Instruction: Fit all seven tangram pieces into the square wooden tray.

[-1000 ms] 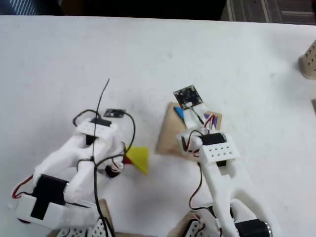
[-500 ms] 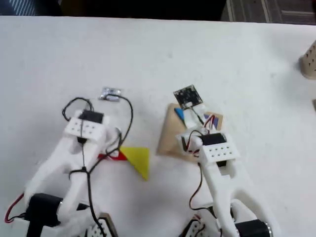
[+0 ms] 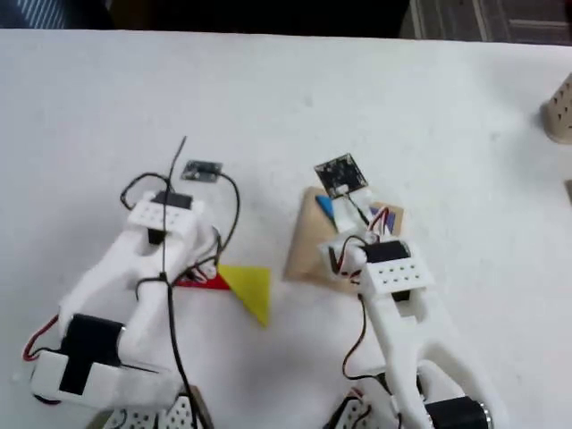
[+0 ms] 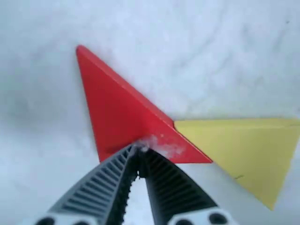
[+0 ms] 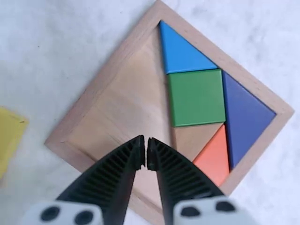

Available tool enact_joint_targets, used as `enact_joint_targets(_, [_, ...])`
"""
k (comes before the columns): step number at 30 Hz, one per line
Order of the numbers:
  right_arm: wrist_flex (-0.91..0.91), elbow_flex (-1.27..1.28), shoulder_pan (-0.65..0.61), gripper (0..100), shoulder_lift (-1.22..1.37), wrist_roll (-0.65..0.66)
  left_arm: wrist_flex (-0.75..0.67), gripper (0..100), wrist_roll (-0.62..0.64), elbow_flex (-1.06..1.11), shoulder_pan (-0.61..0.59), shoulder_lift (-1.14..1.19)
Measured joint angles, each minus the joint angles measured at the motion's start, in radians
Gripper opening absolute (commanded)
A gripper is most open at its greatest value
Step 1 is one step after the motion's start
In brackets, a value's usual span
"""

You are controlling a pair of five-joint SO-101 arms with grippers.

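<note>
No text, label or number can be read

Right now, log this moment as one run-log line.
left gripper: shut, tips at edge of red triangle | yellow triangle: touching the red one | right gripper: shut, over square wooden tray | tray: part filled

White table.
Dark floor lay beyond its far edge; a tan perforated block sat at its right edge.
</note>
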Motion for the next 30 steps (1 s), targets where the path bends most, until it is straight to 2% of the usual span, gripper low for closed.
enact_joint_targets(7, [0.0, 0.0, -0.002, 2.1, 0.0, 0.0, -0.014, 2, 0.103, -0.06, -0.135, 0.032])
enact_joint_targets(13, [0.0, 0.0, -0.002, 2.1, 0.0, 0.0, 0.043, 2, 0.094, 0.003, -0.109, -0.043])
enact_joint_targets(17, [0.0, 0.0, -0.003, 2.1, 0.0, 0.0, 0.012, 2, 0.094, 0.094, -0.081, -0.138])
enact_joint_targets(24, [0.0, 0.0, -0.002, 2.1, 0.0, 0.0, 0.003, 2, 0.094, 0.109, -0.084, -0.155])
enact_joint_targets(30, [0.0, 0.0, -0.002, 2.1, 0.0, 0.0, -0.035, 2, 0.094, 0.114, -0.133, -0.155])
